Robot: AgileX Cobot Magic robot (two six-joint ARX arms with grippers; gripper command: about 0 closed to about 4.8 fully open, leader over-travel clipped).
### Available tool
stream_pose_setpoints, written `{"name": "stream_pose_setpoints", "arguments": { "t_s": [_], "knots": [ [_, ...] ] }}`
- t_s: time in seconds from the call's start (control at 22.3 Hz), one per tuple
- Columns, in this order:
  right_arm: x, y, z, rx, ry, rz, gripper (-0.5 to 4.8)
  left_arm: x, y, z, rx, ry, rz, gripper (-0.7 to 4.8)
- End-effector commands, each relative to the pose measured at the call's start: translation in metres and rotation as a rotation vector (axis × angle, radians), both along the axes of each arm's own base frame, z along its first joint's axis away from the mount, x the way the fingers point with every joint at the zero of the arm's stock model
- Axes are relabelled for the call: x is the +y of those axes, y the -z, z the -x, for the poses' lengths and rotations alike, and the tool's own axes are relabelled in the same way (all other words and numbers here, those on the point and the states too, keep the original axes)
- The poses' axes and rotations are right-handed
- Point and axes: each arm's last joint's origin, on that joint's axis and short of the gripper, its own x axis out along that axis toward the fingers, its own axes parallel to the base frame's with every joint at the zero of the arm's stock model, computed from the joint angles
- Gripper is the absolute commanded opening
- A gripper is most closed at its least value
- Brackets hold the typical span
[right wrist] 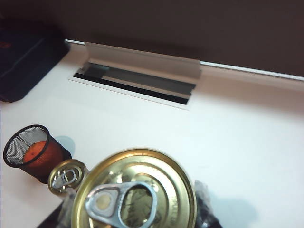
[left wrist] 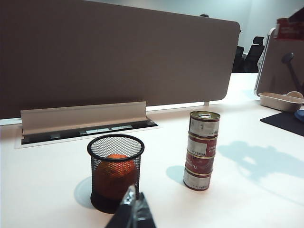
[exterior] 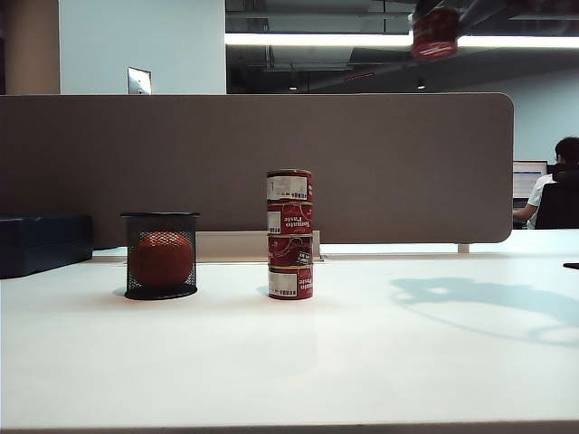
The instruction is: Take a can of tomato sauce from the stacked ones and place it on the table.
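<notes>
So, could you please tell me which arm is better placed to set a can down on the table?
Right: its claw holds the can of tomato sauce high over the table. The left claw is empty.

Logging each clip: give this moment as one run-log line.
right gripper: shut on can, high above table | left gripper: shut, idle near mesh cup | stack: four cans, upright
</notes>
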Motion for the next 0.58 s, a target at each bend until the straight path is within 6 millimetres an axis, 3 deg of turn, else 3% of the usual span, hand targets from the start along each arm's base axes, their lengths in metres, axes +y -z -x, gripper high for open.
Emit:
{"name": "stream_pose_setpoints", "arguments": {
  "t_s": [0.04,0.18,0.58],
  "knots": [
    [-0.009,-0.008,0.010,-0.006,0.025,0.002,2.43,0.000,-0.005,0.001,-0.025,-0.002,0.003,-0.06],
    [-0.018,-0.013,0.021,0.007,0.069,0.015,2.85,0.000,-0.005,0.001,-0.026,-0.001,0.003,-0.06],
    [-0.035,-0.022,0.041,0.024,0.138,0.025,2.84,0.000,-0.005,0.001,-0.026,-0.001,0.003,-0.06]
  ]
}}
